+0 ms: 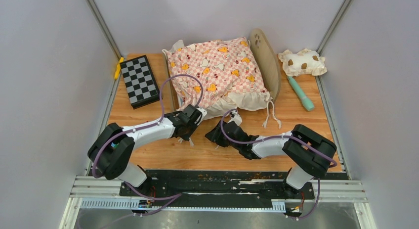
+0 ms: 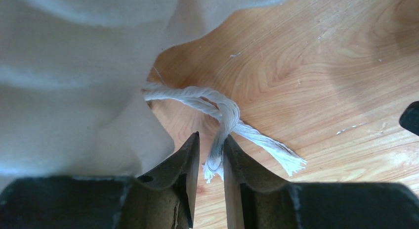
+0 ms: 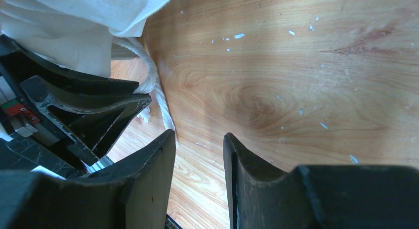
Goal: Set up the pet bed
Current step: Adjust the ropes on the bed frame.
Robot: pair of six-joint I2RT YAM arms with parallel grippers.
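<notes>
Two matching robot arms, the left arm (image 1: pixel 146 130) and the right arm (image 1: pixel 269 146), each pair bulky glossy-black joint housings with a white tubular link, and have a further white segment above the base. A purple cable (image 1: pixel 161 98) arcs loose off the left arm, and a second purple cable (image 1: pixel 223 125) curls along the right. The left pincer (image 2: pixel 211 140) ends in two dark, wedge-shaped fingers (image 2: pixel 183 169) with curved, brown-scuffed inner faces. The right pincer (image 3: pixel 200 137) carries the same black tapered fingers (image 3: pixel 148 174). From its camera, the left pincer's finger shows a hollow, ribbed triangular side, with a small red-and-green mark (image 3: pixel 14 108) behind it.
</notes>
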